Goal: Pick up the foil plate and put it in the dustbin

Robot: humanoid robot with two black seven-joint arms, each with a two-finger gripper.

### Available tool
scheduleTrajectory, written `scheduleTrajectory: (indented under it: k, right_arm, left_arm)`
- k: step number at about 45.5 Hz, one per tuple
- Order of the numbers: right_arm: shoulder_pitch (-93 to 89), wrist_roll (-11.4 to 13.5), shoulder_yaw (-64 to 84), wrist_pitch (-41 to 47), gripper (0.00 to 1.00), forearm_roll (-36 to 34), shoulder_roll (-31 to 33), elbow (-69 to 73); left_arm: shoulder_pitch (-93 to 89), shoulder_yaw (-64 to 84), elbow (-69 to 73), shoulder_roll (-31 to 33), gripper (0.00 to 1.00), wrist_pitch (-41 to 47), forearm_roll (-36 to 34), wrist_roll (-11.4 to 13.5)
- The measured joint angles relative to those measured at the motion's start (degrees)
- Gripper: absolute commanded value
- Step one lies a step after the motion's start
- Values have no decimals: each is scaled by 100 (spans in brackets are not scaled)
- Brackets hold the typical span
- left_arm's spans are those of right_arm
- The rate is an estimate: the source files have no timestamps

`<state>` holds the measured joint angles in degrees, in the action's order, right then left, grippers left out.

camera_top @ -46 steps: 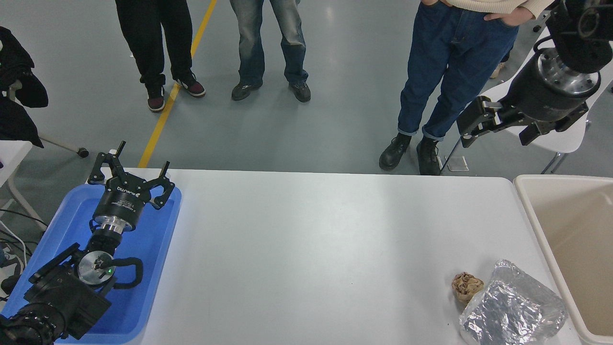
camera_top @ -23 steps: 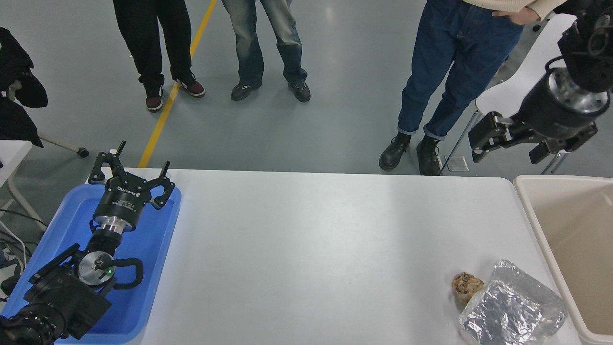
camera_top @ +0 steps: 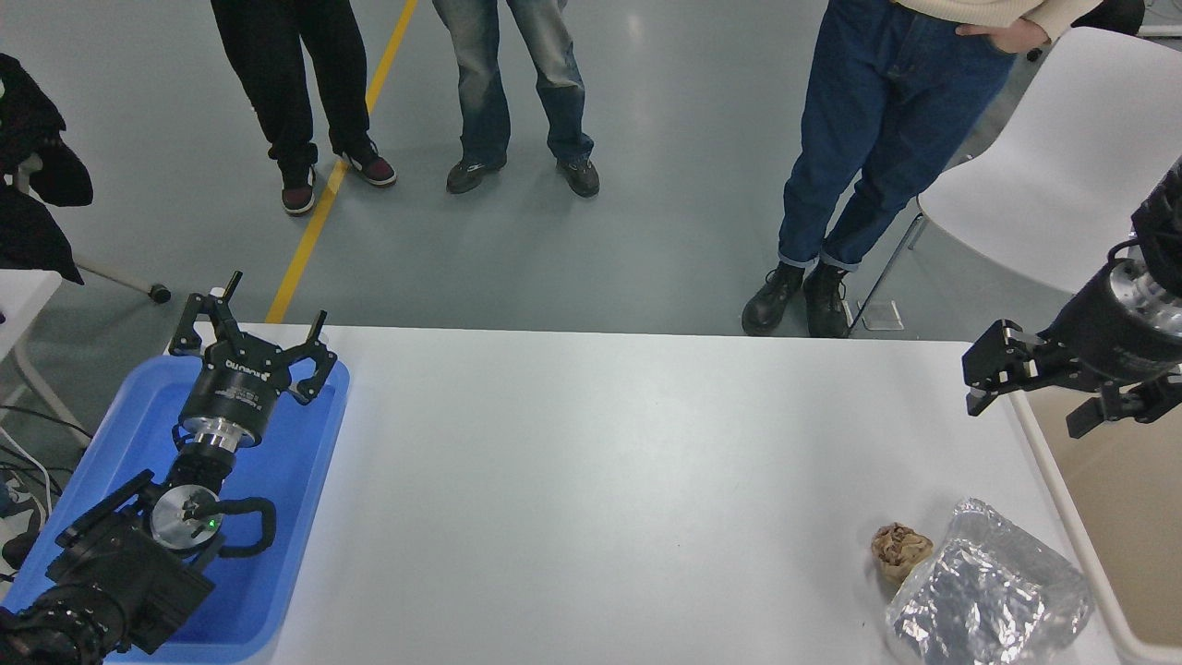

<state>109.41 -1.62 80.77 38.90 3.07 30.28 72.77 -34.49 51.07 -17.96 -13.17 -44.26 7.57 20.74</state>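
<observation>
Foil plate [camera_top: 988, 600] sits lower right of frame, flat on the table [camera_top: 591, 480], crinkled, untouched. Its right edge is just beside the bin [camera_top: 1076, 531] wall, so we judge the carry will be short: lift, shift right, drop. Brown wad [camera_top: 900, 547] touches or nearly touches the plate's upper-left edge; can't tell which. That side looks bad for a grasp, we'd risk dragging the wad along.

Right gripper [camera_top: 1030, 397] hangs at right edge, mid-height, over the bin's rim near the table's far right corner, well apart from the plate and above it in frame. Fingers spread, nothing between them, which fits a pre-grasp approach. We read the step as approach, pick not yet begun. Next move needs a descent toward the lower right and a pinch on a crinkled edge; thin foil will prob deform, so an edge grip beats a flat one.

Left gripper [camera_top: 254, 337] parked lower left over the blue tray [camera_top: 305, 480], fingers spread, out of the way.

Three ppl's legs at top of frame, beyond the far edge, plus a white chair [camera_top: 1043, 157] upper right. None close to the work area.
</observation>
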Motion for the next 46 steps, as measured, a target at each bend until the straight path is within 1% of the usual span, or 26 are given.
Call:
scheduleTrajectory:
  k: [3,10,20,32,38,46]
  right_arm:
    - [-227,2,32,-176,99,-59,133,-5]
    - [-776,-5,-48,-656,99,25,592,-47]
    - [-1547,-7,-393,-1054,99,291,1110,-67]
    - [-2167,-5,-882,-1278,99,380,1323,-86]
    - [-2399,-5,-1146,-1488,97,369,1380,-97]
    - [-2817,2,-1530,-1817,97,362,1417,-102]
  left_arm:
    - [2,0,2,-1,100,0,5,2]
    - [7,0,2,0,100,6,5,6]
    - [5,0,2,0,100,6,7,8]
    - [-2,0,0,6,100,0,0,1]
    - [-4,0,-1,7,100,-2,0,0]
    - [-4,0,-1,7,100,-4,-1,0]
